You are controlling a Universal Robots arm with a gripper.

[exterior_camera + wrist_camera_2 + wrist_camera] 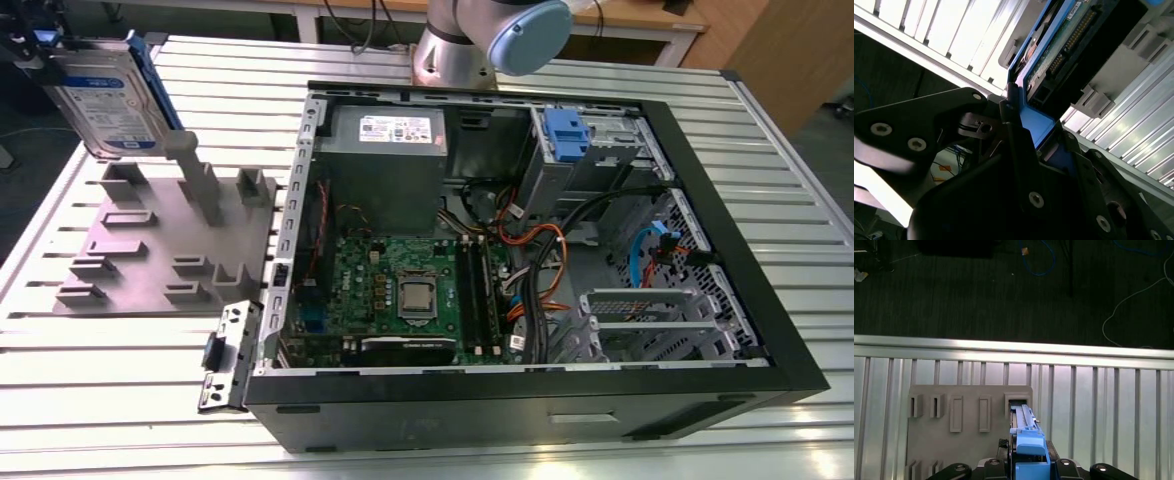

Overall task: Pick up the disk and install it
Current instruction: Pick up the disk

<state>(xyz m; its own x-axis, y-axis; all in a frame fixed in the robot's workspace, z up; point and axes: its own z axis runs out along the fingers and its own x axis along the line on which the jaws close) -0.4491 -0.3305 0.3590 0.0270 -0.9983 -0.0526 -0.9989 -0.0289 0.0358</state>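
Pick-up looks done: gripper clamped on blue carrier of disk; disk hangs under it, just above grey holder. Install not yet done: open computer case well apart from gripper.

Disk: far end cut off at second wrist view's edge, near end hidden betw. gripper fingers. Arm mostly out of exterior view.

Outstretched arm, claw held high, jaws clamped on disk
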